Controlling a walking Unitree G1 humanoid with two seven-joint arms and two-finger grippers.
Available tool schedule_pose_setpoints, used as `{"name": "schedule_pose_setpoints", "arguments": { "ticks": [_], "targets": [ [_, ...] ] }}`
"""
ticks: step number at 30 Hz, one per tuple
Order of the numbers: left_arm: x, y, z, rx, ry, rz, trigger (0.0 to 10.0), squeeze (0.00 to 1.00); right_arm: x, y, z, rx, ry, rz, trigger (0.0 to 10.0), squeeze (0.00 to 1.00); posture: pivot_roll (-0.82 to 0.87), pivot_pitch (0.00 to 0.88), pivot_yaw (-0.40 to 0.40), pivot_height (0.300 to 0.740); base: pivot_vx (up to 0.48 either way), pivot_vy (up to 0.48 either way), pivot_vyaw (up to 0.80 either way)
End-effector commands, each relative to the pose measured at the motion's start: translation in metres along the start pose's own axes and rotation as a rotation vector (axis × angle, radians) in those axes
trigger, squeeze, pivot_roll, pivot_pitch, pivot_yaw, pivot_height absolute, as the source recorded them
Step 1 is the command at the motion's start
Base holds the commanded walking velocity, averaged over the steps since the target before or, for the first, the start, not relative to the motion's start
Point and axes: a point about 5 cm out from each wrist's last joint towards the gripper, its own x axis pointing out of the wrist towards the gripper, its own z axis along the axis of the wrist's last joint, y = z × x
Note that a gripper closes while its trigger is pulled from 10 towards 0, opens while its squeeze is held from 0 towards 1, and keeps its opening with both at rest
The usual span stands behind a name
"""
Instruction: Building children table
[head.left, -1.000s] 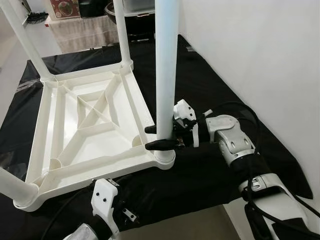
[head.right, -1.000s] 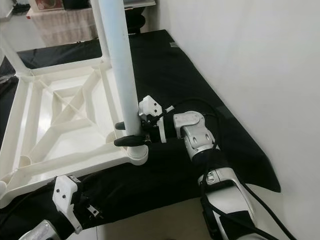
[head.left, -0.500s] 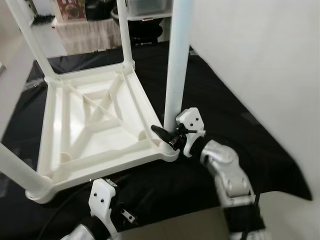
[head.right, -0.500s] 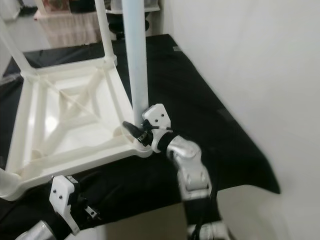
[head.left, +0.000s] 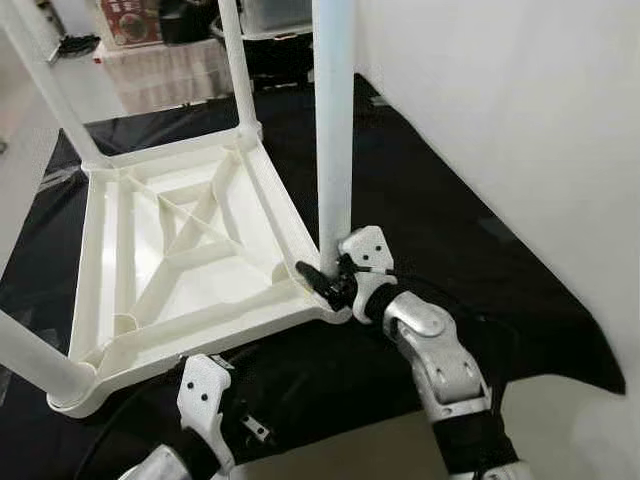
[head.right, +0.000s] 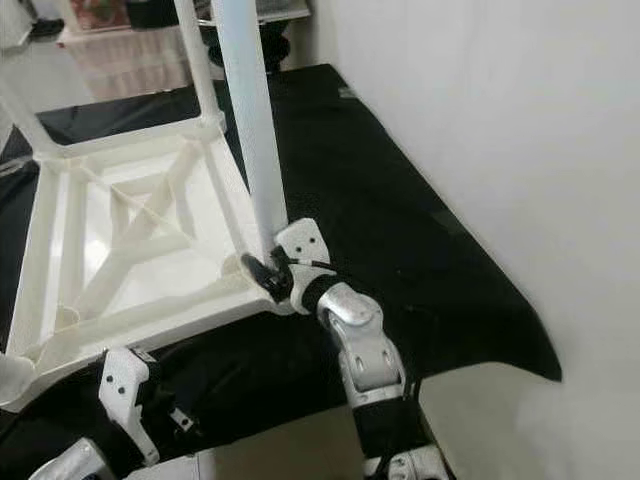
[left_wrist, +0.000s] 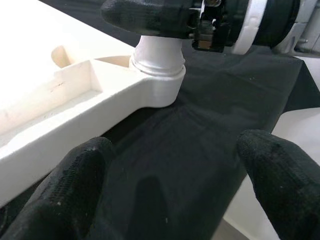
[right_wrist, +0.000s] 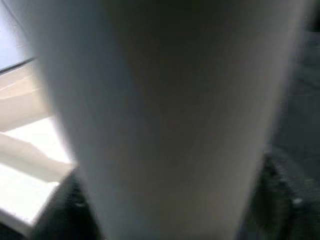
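A white plastic table (head.left: 130, 290) lies upside down on a black cloth (head.left: 430, 200), its legs pointing up. My right gripper (head.left: 318, 280) is at the foot of the near right leg (head.left: 333, 130), just above its corner socket (left_wrist: 157, 75). Its black fingers (left_wrist: 145, 12) are closed around the leg, which looms very close in the right wrist view (right_wrist: 170, 110). My left gripper (left_wrist: 175, 165) hovers low over the cloth in front of that same corner, open with nothing between its fingers (left_wrist: 75, 175).
Two more legs (head.left: 232, 60) (head.left: 45, 80) stand at the far corners and one (head.left: 35, 360) at the near left. A white wall (head.left: 500, 100) runs close along the right. A cloth-covered stand (head.left: 165, 70) is behind. Bare floor (head.left: 340, 450) lies past the cloth's front edge.
The head view has shifted. My right gripper has slid down the near right leg to its base, and the forearm now reaches in from the front instead of from the right.
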Motion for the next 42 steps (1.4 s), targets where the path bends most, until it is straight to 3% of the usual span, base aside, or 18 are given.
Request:
{"name": "schedule_pose_setpoints", "arguments": {
  "ticks": [1,3,4,5,6,9,10,16,18,19,30,36,37,38,39,40,42],
  "targets": [
    [-0.002,0.001,-0.004,0.003,0.028,0.005,10.0,0.0,0.001,-0.006,0.017,-0.039,-0.064,0.232,10.0,0.82,0.05,0.19,0.022,0.74,0.0,0.0,0.0],
    [-0.002,0.0,-0.004,0.003,0.029,0.003,10.0,0.0,-0.001,-0.01,0.022,-0.067,-0.075,0.294,10.0,0.82,0.06,0.186,0.02,0.74,0.0,0.0,0.0],
    [-0.002,0.0,-0.004,0.003,0.031,0.002,10.0,0.0,-0.003,-0.014,0.025,-0.095,-0.074,0.343,10.0,0.34,0.06,0.186,0.02,0.74,0.0,0.0,0.0],
    [-0.002,0.0,-0.004,0.003,0.031,0.002,10.0,0.0,-0.003,-0.016,0.025,-0.107,-0.069,0.362,10.0,0.34,0.06,0.186,0.02,0.74,0.0,0.0,0.0],
    [-0.002,0.0,-0.005,0.002,0.033,-0.001,10.0,0.0,-0.005,-0.02,0.025,-0.145,-0.044,0.428,10.0,0.0,0.06,0.184,0.019,0.74,0.0,0.0,0.0],
    [-0.002,-0.001,-0.005,0.002,0.034,-0.003,10.0,0.0,-0.006,-0.022,0.024,-0.172,-0.025,0.477,10.0,0.0,0.06,0.184,0.016,0.74,0.0,0.0,0.0],
    [-0.002,-0.001,-0.005,0.001,0.036,-0.004,10.0,0.0,-0.007,-0.024,0.024,-0.193,-0.005,0.543,10.0,0.0,0.06,0.182,0.013,0.74,0.0,0.0,0.0],
    [-0.004,-0.003,-0.007,0.005,0.042,-0.001,10.0,0.0,-0.002,-0.031,0.027,-0.176,0.039,0.675,10.0,0.0,0.08,0.178,0.004,0.74,0.0,0.0,0.0],
    [-0.005,-0.004,-0.007,0.006,0.044,0.002,10.0,0.0,0.0,-0.035,0.028,-0.153,0.053,0.733,1.1,0.0,0.09,0.176,0.001,0.74,0.0,0.0,0.0],
    [-0.005,-0.004,-0.008,0.006,0.045,0.003,10.0,0.0,0.001,-0.038,0.028,-0.142,0.055,0.751,0.0,0.0,0.09,0.174,0.0,0.74,0.0,0.0,0.0],
    [-0.005,-0.004,-0.01,0.002,0.052,0.0,10.0,0.0,0.002,-0.05,0.025,-0.115,0.065,0.758,0.0,0.0,0.08,0.165,0.003,0.74,0.0,0.0,0.0],
    [-0.005,-0.007,-0.011,-0.005,0.052,-0.008,10.0,0.0,-0.004,-0.057,0.017,-0.118,0.042,0.633,0.0,0.0,0.07,0.166,-0.008,0.74,0.0,0.0,0.0],
    [-0.005,-0.007,-0.011,-0.006,0.051,-0.007,10.0,0.0,-0.005,-0.058,0.012,-0.113,0.036,0.538,0.0,0.0,0.06,0.168,-0.016,0.74,0.0,0.0,0.0],
    [-0.005,-0.007,-0.011,-0.006,0.051,-0.007,10.0,0.0,-0.005,-0.058,0.012,-0.113,0.036,0.538,0.0,0.0,0.06,0.168,-0.016,0.74,0.0,0.0,0.0],
    [-0.005,-0.007,-0.011,-0.008,0.049,-0.005,10.0,0.0,-0.002,-0.056,0.004,-0.05,0.004,0.33,0.0,0.0,0.06,0.171,-0.03,0.74,0.0,0.0,0.0],
    [-0.006,-0.005,-0.01,-0.008,0.047,-0.002,10.0,0.0,-0.004,-0.043,-0.016,-0.019,0.027,0.007,0.0,0.0,0.06,0.174,-0.017,0.74,0.0,0.0,0.0],
    [-0.006,-0.005,-0.01,-0.008,0.047,-0.002,10.0,0.0,-0.004,-0.043,-0.016,-0.019,0.027,0.007,0.0,0.0,0.06,0.174,-0.017,0.74,0.0,0.0,0.0]
  ]
}}
